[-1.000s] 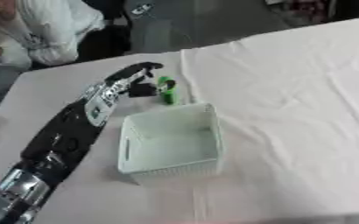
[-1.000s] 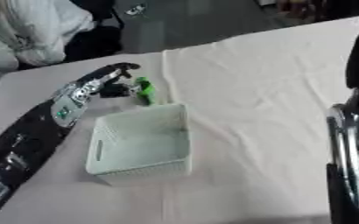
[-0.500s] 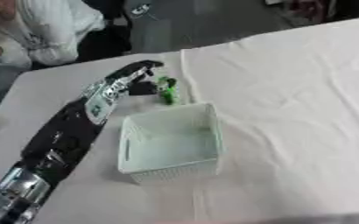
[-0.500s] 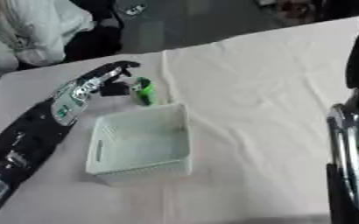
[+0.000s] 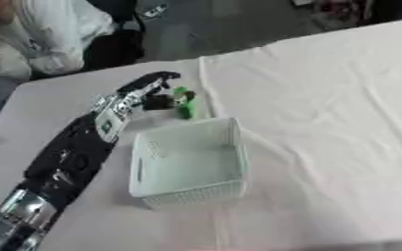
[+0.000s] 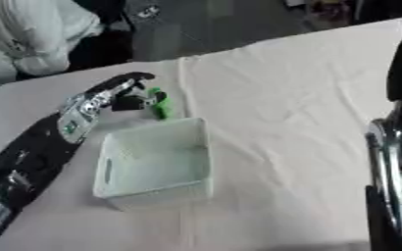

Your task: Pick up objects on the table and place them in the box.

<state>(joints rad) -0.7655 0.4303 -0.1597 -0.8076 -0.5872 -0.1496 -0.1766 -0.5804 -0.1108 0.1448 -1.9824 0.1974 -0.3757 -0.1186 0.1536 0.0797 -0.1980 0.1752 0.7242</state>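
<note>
- Your left hand [image 5: 149, 93] is open beside the green toy [image 5: 186, 104], just behind the box [image 5: 187, 162] on the desk [image 5: 324, 98].
- The box looks empty.
- The toy sticks out of the hand, so it could slip out.
- Lift too low and it may bump the box's back wall.
- Your right hand shows at the right edge of the right eye view.

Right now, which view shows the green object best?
The left eye view: the green object sits nearer the middle, beside the left robot hand, behind the box. The right eye view shows nearly the same.
</note>
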